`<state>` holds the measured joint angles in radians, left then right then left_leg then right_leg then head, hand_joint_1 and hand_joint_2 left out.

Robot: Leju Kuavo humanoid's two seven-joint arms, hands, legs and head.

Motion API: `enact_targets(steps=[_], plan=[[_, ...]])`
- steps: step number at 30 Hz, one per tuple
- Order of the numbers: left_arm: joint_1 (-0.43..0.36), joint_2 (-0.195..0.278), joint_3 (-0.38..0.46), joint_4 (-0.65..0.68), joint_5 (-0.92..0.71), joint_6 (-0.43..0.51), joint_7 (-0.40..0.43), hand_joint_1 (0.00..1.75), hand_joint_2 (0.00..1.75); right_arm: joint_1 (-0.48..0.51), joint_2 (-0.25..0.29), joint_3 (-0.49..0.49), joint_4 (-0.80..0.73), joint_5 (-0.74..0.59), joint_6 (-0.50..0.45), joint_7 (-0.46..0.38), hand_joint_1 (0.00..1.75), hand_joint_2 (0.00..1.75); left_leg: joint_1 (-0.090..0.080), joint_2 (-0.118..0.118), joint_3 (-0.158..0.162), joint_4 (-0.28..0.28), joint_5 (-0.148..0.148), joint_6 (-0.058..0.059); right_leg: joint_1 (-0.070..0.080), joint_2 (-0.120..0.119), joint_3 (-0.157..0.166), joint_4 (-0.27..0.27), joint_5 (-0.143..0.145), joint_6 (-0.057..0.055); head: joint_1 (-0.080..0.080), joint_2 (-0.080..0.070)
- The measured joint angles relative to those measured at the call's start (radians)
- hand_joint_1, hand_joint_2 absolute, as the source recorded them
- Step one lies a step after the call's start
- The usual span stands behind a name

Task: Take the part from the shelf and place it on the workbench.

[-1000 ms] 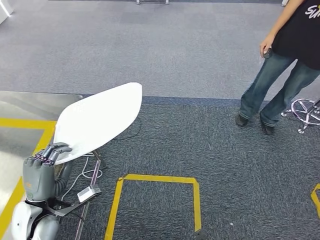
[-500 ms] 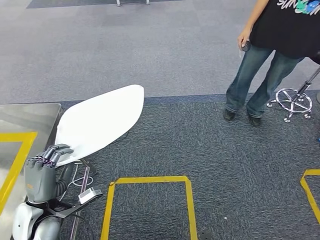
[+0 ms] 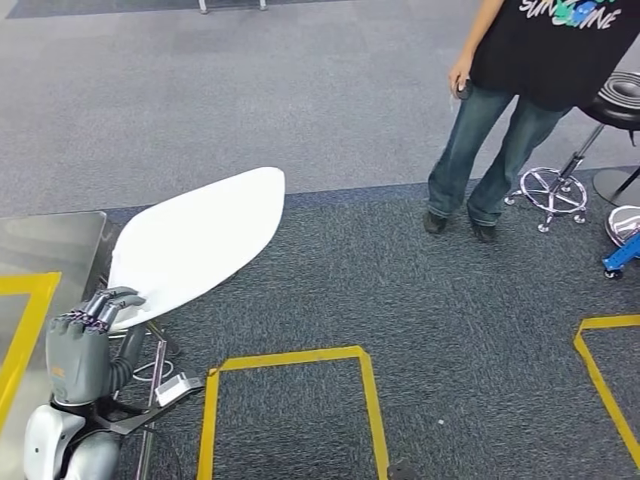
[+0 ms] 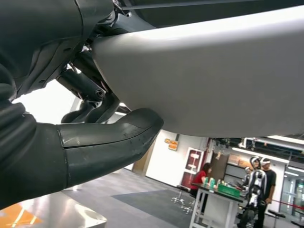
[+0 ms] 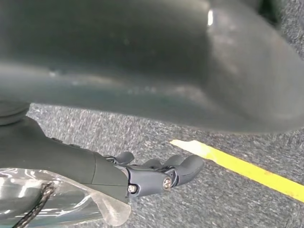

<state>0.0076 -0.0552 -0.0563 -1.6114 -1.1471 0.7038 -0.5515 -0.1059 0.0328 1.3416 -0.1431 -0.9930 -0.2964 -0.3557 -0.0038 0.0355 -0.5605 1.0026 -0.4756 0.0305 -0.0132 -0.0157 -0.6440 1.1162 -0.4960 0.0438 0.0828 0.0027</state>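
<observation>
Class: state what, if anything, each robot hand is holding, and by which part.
The left robot hand grips the white part by its near, narrow end. The right robot hand holds nothing.

Grey carpet floor (image 3: 340, 110) with yellow tape outlines (image 3: 290, 357) (stool base (image 3: 555, 190) resting there)

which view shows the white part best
The head view: the whole white part shows, its near end gripped by the left hand. The left wrist view shows its underside close up; the right wrist view, a blurred surface.
</observation>
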Motion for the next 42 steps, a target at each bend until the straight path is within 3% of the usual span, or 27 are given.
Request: enact_targets(steps=[2, 5, 6, 9, 12, 14, 19, 25, 31, 33, 35, 37, 40, 41, 42], plan=[[-0.001, 0.001, 0.0, 0.0, 0.0, 0.0, 0.004, 1.75, 1.75, -0.004, 0.0, 0.0, 0.0, 0.002, 0.0, 0.002, 0.0, 0.0, -0.005, 0.007, -0.002, 0.007, -0.004, -0.009, 0.003, -0.013, 0.048, -0.087, 0.022, -0.009, -0.002, 0.0], [-0.001, 0.002, -0.001, 0.0, 0.001, 0.0, 0.014, 1.75, 1.75, -0.003, 0.0, 0.0, 0.0, 0.004, -0.004, 0.005, 0.0, 0.0, -0.007, 0.015, -0.001, 0.006, -0.004, -0.018, 0.005, -0.004, 0.054, -0.098, 0.024, -0.021, -0.004, 0.0], [-0.002, 0.003, -0.002, 0.0, 0.003, 0.0, 0.018, 1.75, 1.75, -0.001, 0.0, 0.0, 0.0, 0.005, -0.009, 0.006, 0.0, 0.0, -0.007, 0.016, 0.001, 0.002, -0.003, -0.014, 0.005, -0.003, 0.056, -0.101, 0.027, -0.022, -0.006, 0.0], [-0.005, 0.008, -0.004, 0.0, 0.009, 0.0, 0.031, 1.75, 1.75, -0.001, 0.0, 0.0, 0.0, 0.006, -0.019, 0.011, 0.0, 0.0, -0.008, 0.016, 0.006, -0.003, -0.002, 0.013, 0.004, 0.0, 0.06, -0.106, 0.029, -0.023, -0.01, 0.0], [-0.005, 0.009, -0.005, 0.0, 0.01, 0.0, 0.036, 1.75, 1.75, 0.0, 0.0, 0.0, 0.0, 0.006, -0.022, 0.013, 0.0, 0.0, -0.007, 0.016, 0.006, -0.004, 0.001, 0.017, 0.007, 0.0, 0.06, -0.106, 0.028, -0.026, -0.01, 0.0], [-0.004, 0.009, -0.005, 0.0, 0.01, 0.0, 0.037, 1.75, 1.75, -0.001, 0.0, 0.0, 0.0, 0.005, -0.026, 0.014, 0.0, 0.0, -0.006, 0.016, 0.006, -0.006, 0.003, 0.011, 0.009, -0.001, 0.06, -0.105, 0.027, -0.028, -0.01, 0.0], [-0.003, 0.01, -0.005, 0.0, 0.01, 0.0, 0.041, 1.75, 1.75, 0.0, 0.0, 0.0, 0.0, 0.005, -0.032, 0.015, 0.0, 0.0, -0.001, 0.016, 0.007, -0.008, 0.005, -0.021, 0.012, -0.002, 0.059, -0.104, 0.027, -0.03, -0.009, 0.0], [-0.002, 0.011, -0.005, 0.0, 0.01, 0.0, 0.047, 1.75, 1.75, -0.001, 0.0, 0.0, 0.0, 0.004, -0.032, 0.015, 0.0, 0.0, -0.003, 0.015, 0.006, -0.007, 0.005, -0.024, 0.009, -0.003, 0.059, -0.105, 0.029, -0.029, -0.009, 0.0], [-0.002, 0.013, -0.005, 0.0, 0.005, 0.0, 0.066, 1.75, 1.75, 0.0, 0.0, 0.001, 0.0, 0.002, -0.034, 0.015, 0.0, 0.0, -0.008, 0.015, 0.006, -0.007, 0.003, -0.022, 0.004, -0.003, 0.059, -0.105, 0.03, -0.028, -0.009, 0.0], [-0.002, 0.014, -0.005, -0.001, 0.004, 0.0, 0.068, 1.75, 1.75, -0.001, 0.002, 0.001, 0.0, 0.001, -0.035, 0.015, 0.0, 0.0, -0.012, 0.014, 0.005, -0.007, 0.001, -0.013, -0.001, -0.005, 0.063, -0.114, 0.034, -0.019, -0.01, 0.0], [-0.002, 0.014, -0.005, -0.003, 0.004, 0.0, 0.068, 1.75, 1.75, -0.001, 0.003, 0.002, 0.0, 0.0, -0.036, 0.014, 0.0, 0.0, -0.012, 0.014, 0.021, -0.036, 0.011, 0.004, -0.002, -0.005, 0.069, -0.127, 0.038, -0.007, -0.01, 0.0], [-0.004, 0.013, -0.005, -0.004, 0.004, 0.0, 0.068, 1.75, 1.75, -0.001, 0.003, 0.002, 0.0, -0.001, -0.036, 0.014, 0.0, 0.0, -0.005, 0.014, 0.044, -0.075, 0.028, 0.014, 0.001, 0.006, 0.049, -0.087, 0.015, -0.002, -0.009, 0.0], [-0.002, 0.011, -0.005, -0.005, 0.003, 0.0, 0.068, 1.75, 1.75, 0.002, 0.003, 0.003, 0.0, -0.001, -0.036, 0.014, 0.0, 0.0, 0.003, 0.013, 0.051, -0.083, 0.029, 0.013, -0.006, 0.015, -0.052, 0.099, -0.059, 0.01, -0.008, 0.0], [0.0, 0.011, -0.006, -0.005, 0.003, 0.0, 0.069, 1.75, 1.75, 0.003, 0.003, 0.003, 0.0, -0.001, -0.036, 0.015, 0.0, 0.0, 0.005, 0.012, 0.052, -0.079, 0.025, 0.009, -0.01, 0.015, -0.075, 0.134, -0.063, 0.016, -0.008, 0.0], [0.001, 0.01, -0.006, -0.005, 0.002, 0.0, 0.069, 1.75, 1.75, 0.004, 0.003, 0.003, 0.0, -0.001, -0.036, 0.015, 0.0, 0.0, 0.009, 0.011, 0.053, -0.073, 0.019, 0.002, -0.015, 0.014, -0.078, 0.131, -0.048, 0.022, -0.008, 0.0]])
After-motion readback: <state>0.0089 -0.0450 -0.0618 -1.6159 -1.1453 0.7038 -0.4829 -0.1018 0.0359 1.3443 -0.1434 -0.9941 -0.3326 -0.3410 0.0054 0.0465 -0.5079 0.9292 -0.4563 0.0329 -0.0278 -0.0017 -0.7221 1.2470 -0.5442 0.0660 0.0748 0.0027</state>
